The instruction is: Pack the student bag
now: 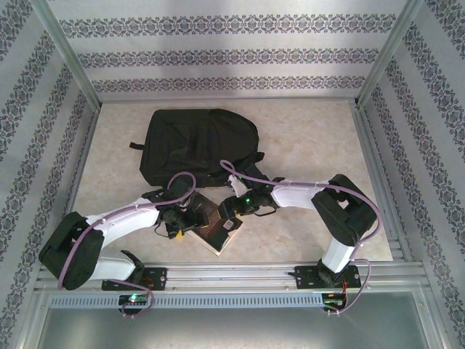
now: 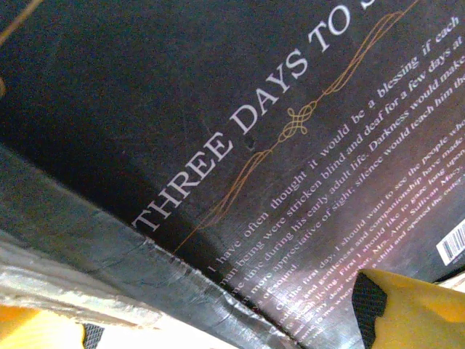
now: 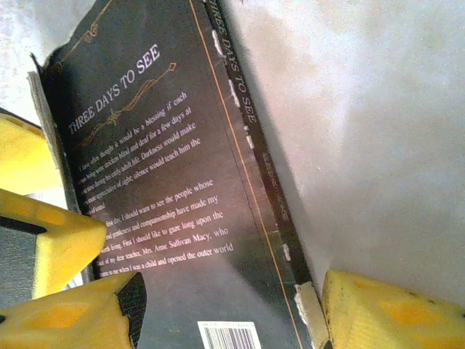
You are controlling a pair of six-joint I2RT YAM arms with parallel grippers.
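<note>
The student bag (image 1: 200,142), a large black backpack, lies flat at the back middle of the table. In front of it a dark-covered book (image 1: 213,225) titled "Three Days to See" lies slanted between both grippers. My left gripper (image 1: 176,220) is at the book's left side. Its jaws stand wide open, one yellow finger (image 2: 410,305) over the back cover (image 2: 240,145) and the other below the book's edge. My right gripper (image 1: 231,218) is at the book's right corner, open. One finger (image 3: 73,316) is over the cover (image 3: 167,182) and the other finger (image 3: 389,309) is just past the spine.
Patterned walls and metal frame posts (image 1: 69,54) close in the table on three sides. A metal rail (image 1: 232,273) with both arm bases runs along the near edge. Bare tabletop (image 1: 312,138) lies right of the bag.
</note>
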